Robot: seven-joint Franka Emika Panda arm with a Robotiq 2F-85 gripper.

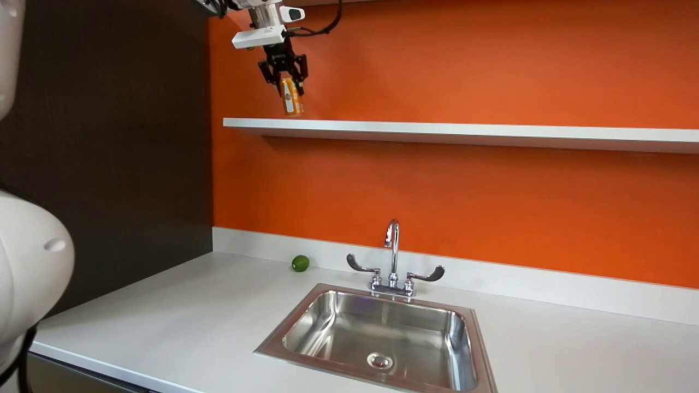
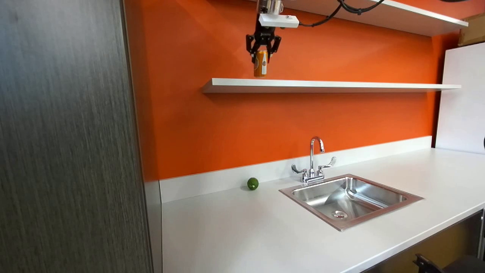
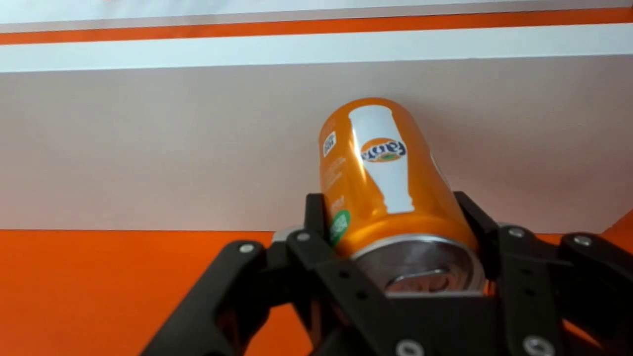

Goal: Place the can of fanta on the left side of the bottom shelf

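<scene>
The can of fanta (image 1: 293, 103) is orange with a white bottle print. It is held over the left part of the bottom shelf (image 1: 458, 129), a long white board on the orange wall. My gripper (image 1: 291, 89) is shut on the can's upper part from above. The can (image 2: 260, 69) and gripper (image 2: 261, 58) also show in an exterior view above the shelf (image 2: 333, 86). In both exterior views a small gap shows between can and shelf edge. In the wrist view the can (image 3: 430, 198) sits between the fingers (image 3: 388, 212), with the shelf surface (image 3: 148, 148) behind it; its base is hidden.
An upper shelf (image 2: 379, 15) hangs above the arm's wrist. A dark panel (image 1: 109, 136) stands left of the shelf. Below are the counter (image 1: 164, 305), a green lime (image 1: 300, 263), a faucet (image 1: 394, 245) and a steel sink (image 1: 306, 363).
</scene>
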